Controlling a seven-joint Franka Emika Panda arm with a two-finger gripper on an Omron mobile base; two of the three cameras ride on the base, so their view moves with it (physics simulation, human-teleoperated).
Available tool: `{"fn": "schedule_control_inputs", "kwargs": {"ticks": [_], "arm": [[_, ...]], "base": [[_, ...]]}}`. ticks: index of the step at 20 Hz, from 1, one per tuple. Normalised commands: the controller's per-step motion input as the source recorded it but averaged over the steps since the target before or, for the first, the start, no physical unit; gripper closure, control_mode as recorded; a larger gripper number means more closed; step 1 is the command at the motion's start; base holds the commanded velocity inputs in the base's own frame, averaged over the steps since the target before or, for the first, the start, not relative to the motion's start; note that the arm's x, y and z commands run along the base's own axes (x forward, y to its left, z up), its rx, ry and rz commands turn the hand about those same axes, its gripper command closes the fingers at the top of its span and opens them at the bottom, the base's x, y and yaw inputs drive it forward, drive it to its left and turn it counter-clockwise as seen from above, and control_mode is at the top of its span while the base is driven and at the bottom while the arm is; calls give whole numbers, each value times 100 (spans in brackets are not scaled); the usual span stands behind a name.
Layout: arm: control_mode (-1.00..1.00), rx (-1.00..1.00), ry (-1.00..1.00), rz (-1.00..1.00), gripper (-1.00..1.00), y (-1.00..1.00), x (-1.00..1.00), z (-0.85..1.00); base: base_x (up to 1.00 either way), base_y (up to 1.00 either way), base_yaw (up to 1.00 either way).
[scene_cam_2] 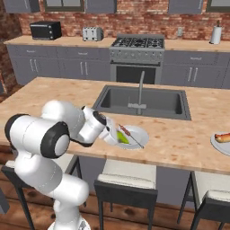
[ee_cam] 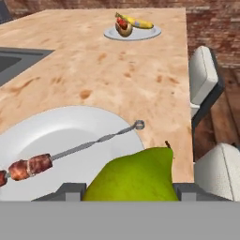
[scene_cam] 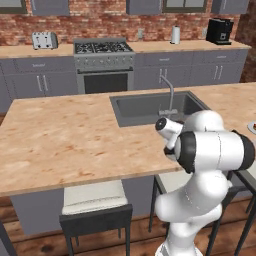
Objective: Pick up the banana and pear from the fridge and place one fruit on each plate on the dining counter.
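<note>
My gripper (ee_cam: 129,193) is shut on the yellow-green pear (ee_cam: 133,176), which sits between the two fingers with its stem up. It hangs over the near edge of a white plate (ee_cam: 61,129) on the dining counter (ee_cam: 131,75); I cannot tell whether it touches the plate. A metal skewer (ee_cam: 75,150) with brown meat lies on that plate. The right base view shows the gripper (scene_cam_2: 112,134) with the pear (scene_cam_2: 122,137) at the left rim of the plate (scene_cam_2: 139,134). The banana (ee_cam: 140,22) lies on a second plate (ee_cam: 152,33) farther along the counter.
A brown lumpy food item (ee_cam: 124,29) shares the far plate (scene_cam_2: 215,143) with the banana. The inset sink (scene_cam_2: 143,102) and its faucet (scene_cam_2: 140,90) lie just behind the near plate. Cushioned stools (scene_cam_2: 128,177) stand under the counter's front edge.
</note>
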Motion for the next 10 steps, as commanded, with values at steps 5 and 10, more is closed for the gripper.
{"fn": "schedule_control_inputs", "kwargs": {"ticks": [5,10], "arm": [[-100,0,2,0,100,-20,17,-25],[-100,0,0,0,100,0,23,-29]], "base": [[0,0,0],[0,0,0]]}}
